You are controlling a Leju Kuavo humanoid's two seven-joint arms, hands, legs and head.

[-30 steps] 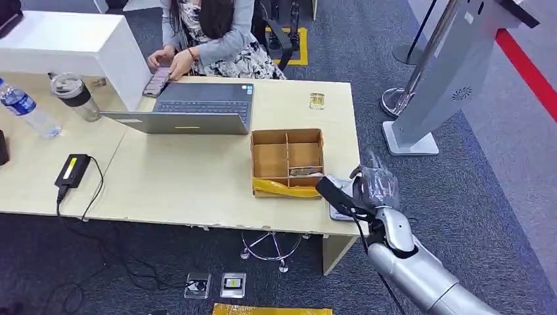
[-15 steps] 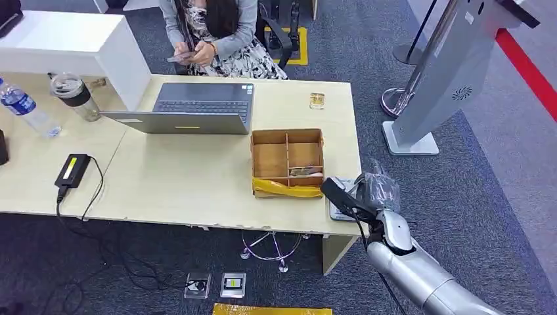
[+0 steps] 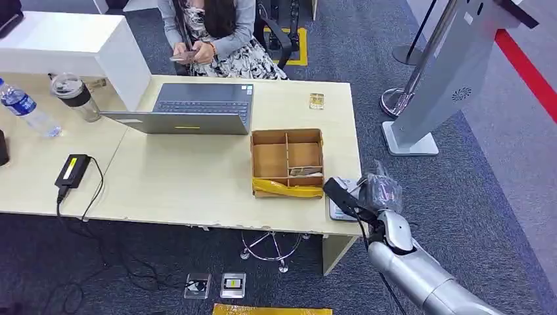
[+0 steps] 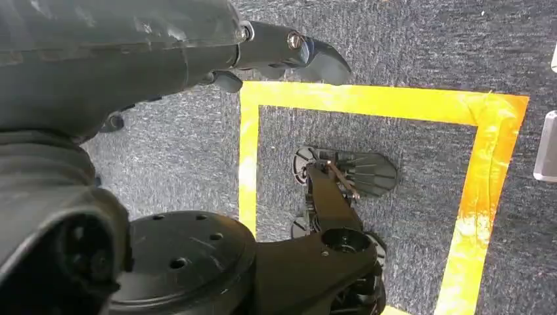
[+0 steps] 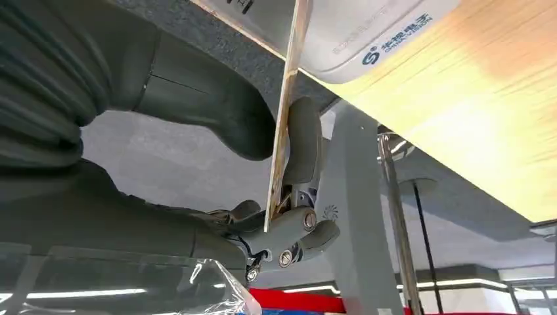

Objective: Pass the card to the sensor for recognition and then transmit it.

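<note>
Tan card (image 5: 284, 111), pinched edge-on by the right hand (image 3: 376, 192), is held just above the white sensor (image 5: 355, 33) at the table (image 3: 197, 177) corner.

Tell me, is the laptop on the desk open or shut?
Open: the laptop has its lid folded back, with its keyboard showing in the head view.

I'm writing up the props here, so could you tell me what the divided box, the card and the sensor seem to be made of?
Divided box: brown corrugated cardboard, matte, with yellow tape along its front edge. Card, pinched in the right hand: thin and stiff, seen edge-on, tan edge; plastic or laminated card, hard to say. Sensor: smooth white moulded plastic, probably, with printed blue lettering.
</note>
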